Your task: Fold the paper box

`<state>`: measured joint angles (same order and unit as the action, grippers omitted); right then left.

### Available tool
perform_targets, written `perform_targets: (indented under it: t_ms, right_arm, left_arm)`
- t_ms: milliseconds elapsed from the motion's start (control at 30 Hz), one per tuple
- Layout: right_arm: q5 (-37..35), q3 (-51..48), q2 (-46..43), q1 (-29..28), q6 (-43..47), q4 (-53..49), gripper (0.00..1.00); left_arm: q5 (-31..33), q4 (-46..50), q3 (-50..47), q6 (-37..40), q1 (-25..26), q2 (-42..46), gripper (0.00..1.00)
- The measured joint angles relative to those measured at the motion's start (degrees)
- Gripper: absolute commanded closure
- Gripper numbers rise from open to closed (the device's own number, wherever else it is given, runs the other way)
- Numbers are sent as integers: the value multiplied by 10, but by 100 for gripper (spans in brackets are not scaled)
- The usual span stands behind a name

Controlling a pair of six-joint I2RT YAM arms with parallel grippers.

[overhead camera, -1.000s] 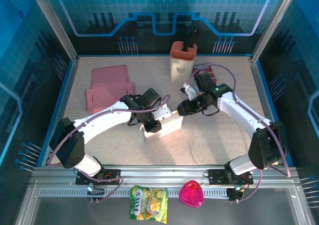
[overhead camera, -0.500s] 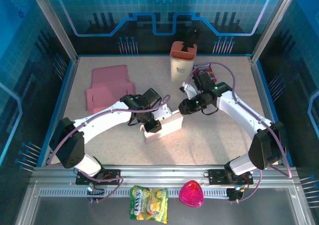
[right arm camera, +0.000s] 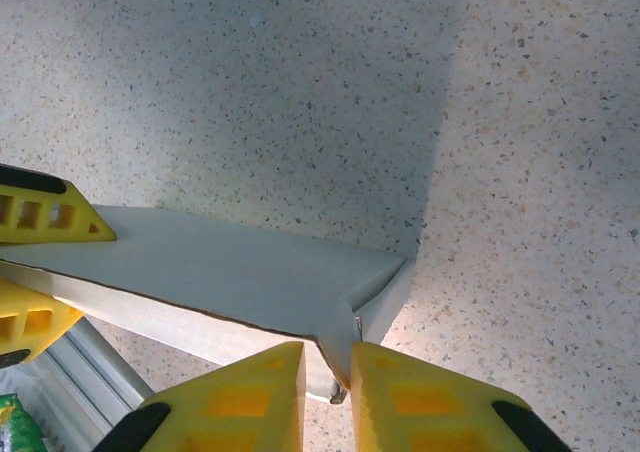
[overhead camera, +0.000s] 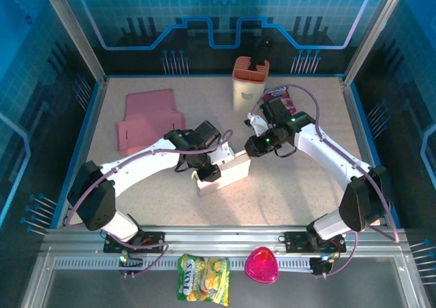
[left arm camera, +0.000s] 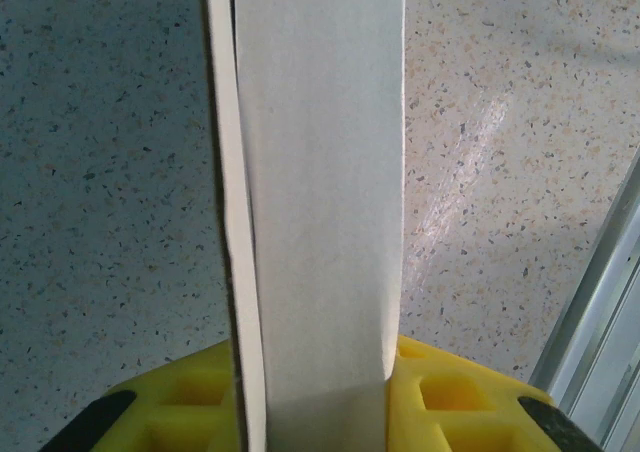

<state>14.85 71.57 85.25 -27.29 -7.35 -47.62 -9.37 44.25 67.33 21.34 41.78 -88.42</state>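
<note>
The partly folded white paper box lay near the middle of the speckled beige worktop, between the two arms. Seen from above, its long axis ran roughly across the worktop from left to right, with the right end angled slightly toward the far wall and the left end nearer the arm bases.

The left end effector sat over the box's left part. In its wrist view the left end effector was closed on a thin upright panel of the box, which ran straight up the frame between the yellow fingers, edge on at its left side.

The right end effector met the box at its right end. In its wrist view the right end effector had its yellow fingers drawn almost together, pinching a folded corner of the box, whose flat top stretched away to the left.

Flat pink cardboard sheets lay well apart, at the far left of the worktop
</note>
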Motion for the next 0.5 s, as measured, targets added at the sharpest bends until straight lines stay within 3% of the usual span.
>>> perform_targets:
  t_ms: [500]
  right_arm:
    - [-80,10,6,-40,-1,-7,100]
  left_arm:
    - [0,0,0,-4,0,0,75]
